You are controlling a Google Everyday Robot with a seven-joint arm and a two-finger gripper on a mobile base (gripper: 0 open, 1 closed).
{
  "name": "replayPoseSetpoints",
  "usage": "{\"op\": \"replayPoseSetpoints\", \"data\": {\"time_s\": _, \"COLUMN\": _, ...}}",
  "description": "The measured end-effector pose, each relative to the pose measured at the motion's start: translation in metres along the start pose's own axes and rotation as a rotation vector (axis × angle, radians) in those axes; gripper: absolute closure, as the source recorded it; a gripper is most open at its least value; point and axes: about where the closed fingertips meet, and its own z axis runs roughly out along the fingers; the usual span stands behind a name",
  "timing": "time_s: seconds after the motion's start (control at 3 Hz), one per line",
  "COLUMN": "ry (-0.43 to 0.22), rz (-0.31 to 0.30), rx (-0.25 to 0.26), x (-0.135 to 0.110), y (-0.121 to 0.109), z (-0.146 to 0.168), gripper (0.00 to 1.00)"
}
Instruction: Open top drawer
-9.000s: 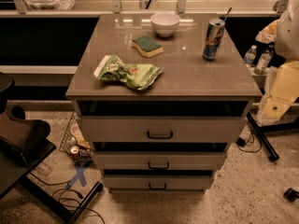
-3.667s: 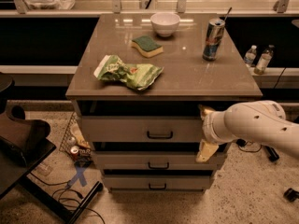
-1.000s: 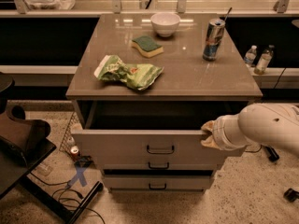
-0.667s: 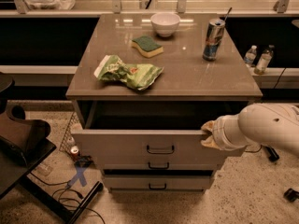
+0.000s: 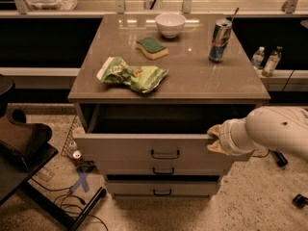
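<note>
The top drawer [image 5: 125, 150] is a wide light-grey front with a small black bar handle [image 5: 165, 154] at its centre. It stands pulled out from the cabinet, with a dark opening behind its top edge. My gripper [image 5: 215, 138] sits at the drawer's right top corner, at the end of my white arm [image 5: 272, 131] that comes in from the right. The gripper rests against the top edge of the drawer front. Two shorter grey drawer fronts [image 5: 161, 190] lie below it, both pushed in.
On the cabinet top [image 5: 192, 78] are a green crumpled bag [image 5: 132, 74], a green-and-yellow sponge [image 5: 151, 47], a white bowl [image 5: 170, 24] and a drink can [image 5: 219, 41]. A black chair [image 5: 21, 143] and cables stand at the left. Bottles [image 5: 265, 60] stand at the right.
The top drawer went from shut to pulled out, and since a second ago it has not moved. My gripper stays at its right top corner.
</note>
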Motion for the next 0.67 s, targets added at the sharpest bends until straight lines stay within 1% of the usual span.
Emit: {"op": "replayPoseSetpoints", "data": {"time_s": 0.67, "ry": 0.000, "rz": 0.000, "rx": 0.000, "x": 0.0000, "y": -0.0001, "z": -0.0004, "gripper": 1.00}}
